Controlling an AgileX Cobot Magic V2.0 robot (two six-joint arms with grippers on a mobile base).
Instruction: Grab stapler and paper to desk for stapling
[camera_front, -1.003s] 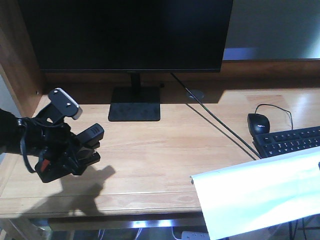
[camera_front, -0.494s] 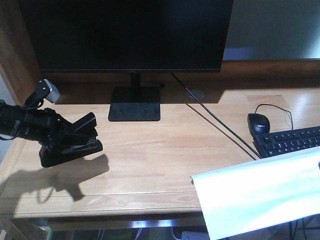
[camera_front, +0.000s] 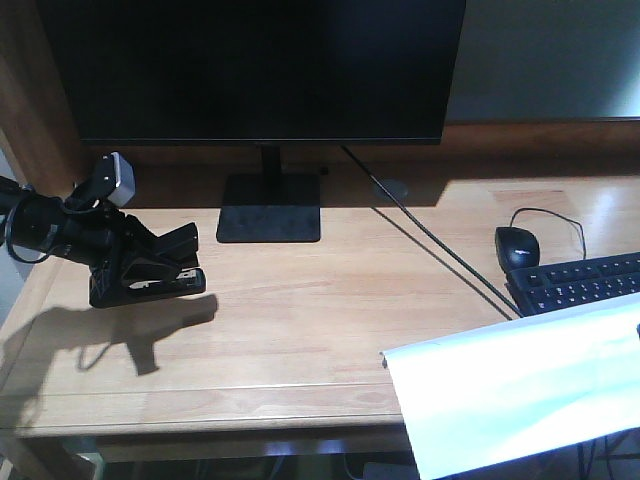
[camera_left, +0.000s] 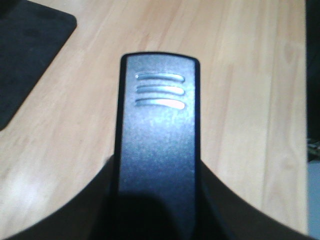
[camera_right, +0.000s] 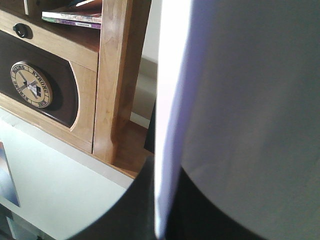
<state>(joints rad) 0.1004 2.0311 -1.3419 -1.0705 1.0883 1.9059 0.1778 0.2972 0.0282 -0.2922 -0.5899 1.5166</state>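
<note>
My left claw (camera_front: 150, 265) is clamped on the stapler (camera_left: 157, 150), long axis straight out from the fingers, nose toward the monitor stand (camera_front: 268, 210), near its left. Touching the surface (camera_front: 300, 330) or not, can't tell. My right claw (camera_right: 162, 210) pinches the paper (camera_front: 520, 390), right-front of the stand, overhanging the surface's edge. No readable writing.

The strongest light lands on the right end of the desk (camera_front: 600, 205), leaving the left side dimmer, where the arm (camera_front: 50, 232) throws a hard dark shadow toward the front edge, and the monitor (camera_front: 250, 70) is plain black. The paper (camera_front: 520, 390) glares near white, its detail washed out. Up close the stapler (camera_left: 159, 150) looks soft and grainy, and in the right wrist view the paper is blurred, its edge tinged violet.
</note>
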